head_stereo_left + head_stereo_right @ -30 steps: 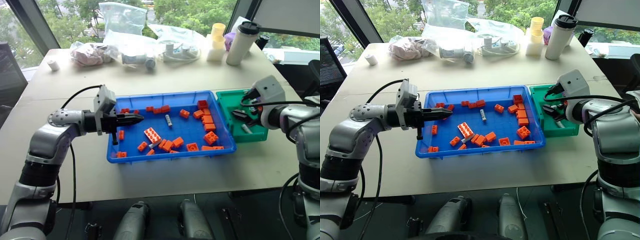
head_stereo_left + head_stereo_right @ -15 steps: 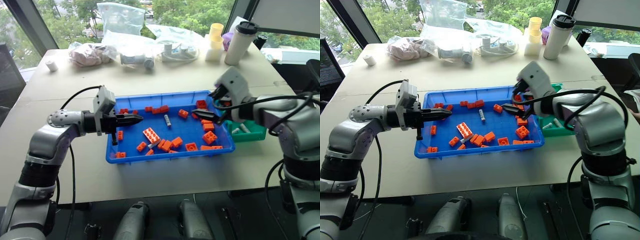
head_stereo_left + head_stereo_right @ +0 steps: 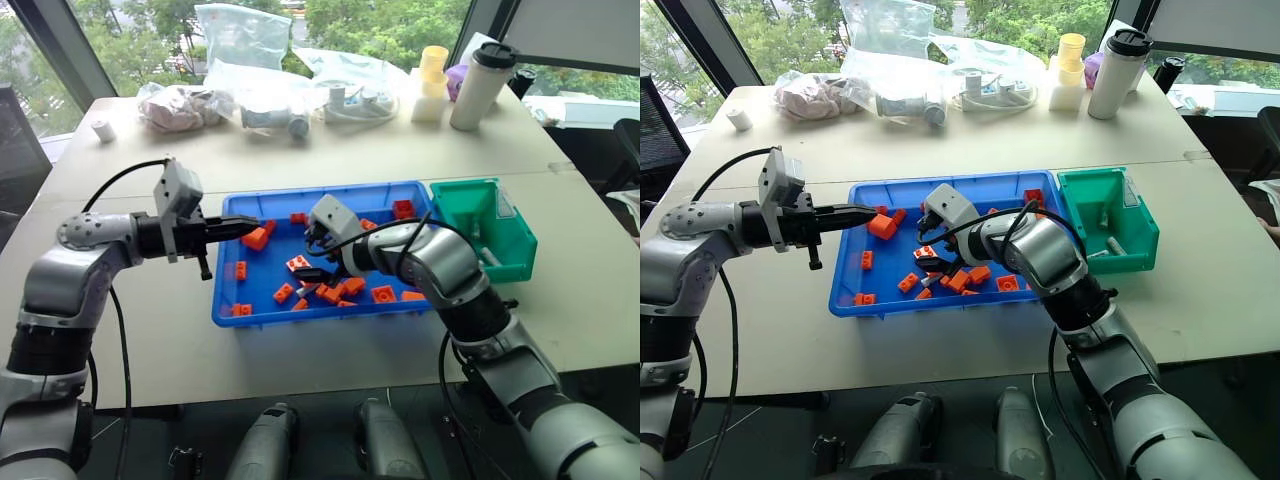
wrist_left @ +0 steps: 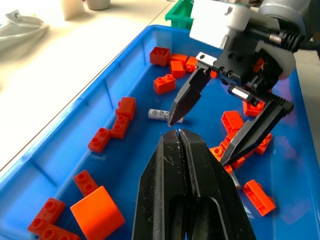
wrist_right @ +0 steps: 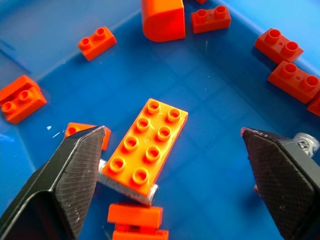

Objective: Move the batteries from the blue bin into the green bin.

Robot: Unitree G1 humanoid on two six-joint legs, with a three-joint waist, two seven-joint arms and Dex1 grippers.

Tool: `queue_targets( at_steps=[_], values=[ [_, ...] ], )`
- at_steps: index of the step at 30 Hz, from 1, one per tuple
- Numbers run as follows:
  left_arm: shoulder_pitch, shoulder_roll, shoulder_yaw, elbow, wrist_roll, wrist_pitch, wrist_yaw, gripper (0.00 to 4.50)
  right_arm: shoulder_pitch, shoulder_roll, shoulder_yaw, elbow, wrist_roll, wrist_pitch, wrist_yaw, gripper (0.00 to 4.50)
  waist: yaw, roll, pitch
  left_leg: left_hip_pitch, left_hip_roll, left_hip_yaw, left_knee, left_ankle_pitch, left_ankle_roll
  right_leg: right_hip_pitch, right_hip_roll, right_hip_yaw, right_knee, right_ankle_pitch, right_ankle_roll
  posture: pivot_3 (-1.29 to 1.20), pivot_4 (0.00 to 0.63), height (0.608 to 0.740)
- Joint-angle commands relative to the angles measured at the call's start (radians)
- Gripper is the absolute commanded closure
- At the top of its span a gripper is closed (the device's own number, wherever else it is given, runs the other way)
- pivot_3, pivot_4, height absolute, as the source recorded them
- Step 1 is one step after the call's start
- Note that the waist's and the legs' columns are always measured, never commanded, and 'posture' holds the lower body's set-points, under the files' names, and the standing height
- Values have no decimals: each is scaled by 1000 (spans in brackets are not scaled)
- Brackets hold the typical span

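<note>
The blue bin [image 3: 300, 314] lies mid-table, strewn with orange bricks. My right gripper [image 5: 173, 130] hangs open low over its middle, straddling a long orange brick [image 5: 145, 152] that lies on top of a battery [image 5: 127, 186]. Another battery [image 5: 306, 142] lies beside one fingertip. My left gripper [image 3: 250, 227] is shut and empty, pointing level over the bin's left side beside a large orange block [image 3: 257, 239]. The green bin [image 3: 500, 235] stands at the blue bin's right end with batteries [image 3: 1116, 246] inside.
Along the table's far side sit clear plastic bags [image 3: 245, 40], a white tumbler [image 3: 480, 85], stacked cups [image 3: 433, 80] and a small white cylinder [image 3: 105, 130]. Bare tabletop runs in front of both bins.
My right arm has swung left from the green bin into the middle of the blue bin and dropped lower, staying open. My left gripper has drawn back a little to the left.
</note>
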Motion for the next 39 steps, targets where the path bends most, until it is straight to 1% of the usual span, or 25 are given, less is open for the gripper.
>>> queue_targets(
  at_steps=[1,9,12,13,14,15,16,17,21,25,30,36,37,38,39],
  values=[
    [11,12,35,-39,-9,-3,6,4500,-38,27,12,10,-20,-27,-13,9,0,0,0,0,0,0,0,0,0,0,0,0,0,0,0,0,150,740],
    [22,6,34,-58,-15,5,19,4500,-50,9,94,0,-76,-33,-11,9,-2,0,0,0,0,0,0,0,0,0,0,0,0,0,0,0,150,740],
    [25,2,30,-59,-14,2,22,4500,-48,-15,135,-32,-97,-30,-1,871,-2,0,0,0,0,0,0,0,0,0,0,0,0,0,0,0,150,740],
    [25,0,28,-60,-14,2,23,4500,-49,-24,146,-42,-103,-32,4,1331,-1,0,0,0,0,0,0,0,0,0,0,0,0,0,0,0,150,740],
    [23,-1,28,-59,-13,1,24,4500,-50,-30,156,-49,-107,-34,10,1931,-1,0,0,0,0,0,0,0,0,0,0,0,0,0,0,0,150,740],
    [22,-3,27,-58,-13,1,25,4500,-50,-35,164,-53,-112,-36,14,2363,-2,0,0,0,0,0,0,0,0,0,0,0,0,0,0,0,150,740],
    [21,-4,26,-58,-12,0,26,4500,-53,-41,174,-56,-122,-43,16,2953,-2,0,0,0,0,0,0,0,0,0,0,0,0,0,0,0,150,740],
    [20,-5,25,-58,-12,0,27,4500,-56,-44,179,-57,-129,-49,16,3404,-2,0,0,0,0,0,0,0,0,0,0,0,0,0,0,0,150,740],
    [18,-5,28,-55,-12,-1,27,4500,-87,-2,114,-36,-121,-72,4,3407,-3,0,0,0,0,0,0,0,0,-1,0,0,0,0,0,0,150,740],
    [6,-1,37,-43,-13,-2,26,4500,-131,61,67,15,-96,-160,37,3407,-4,0,0,0,0,0,-1,0,0,-1,1,0,0,0,0,0,150,740],
    [-2,-2,41,-46,-17,2,33,4500,-159,121,111,133,-109,-239,97,3407,-6,0,0,0,0,0,0,0,0,-1,1,0,0,0,0,0,150,740],
    [16,6,55,-63,-22,5,41,4500,-154,130,194,164,-148,-291,166,3407,-11,0,0,0,0,0,0,0,0,-1,0,0,1,0,0,0,150,740],
    [19,7,57,-67,-23,6,43,4500,-151,135,193,168,-150,-300,169,2907,-15,0,0,0,0,-1,0,0,0,-1,1,0,1,0,0,0,150,740],
    [22,8,59,-69,-23,6,45,4500,-149,139,189,171,-151,-306,172,2312,-18,0,0,0,0,-1,0,0,0,-1,0,0,1,0,0,0,150,740],
    [24,7,60,-71,-24,8,47,4500,-150,141,186,170,-151,-307,176,1911,-21,0,0,0,0,-1,0,0,0,-1,1,0,1,0,0,0,150,740]
  ],
)
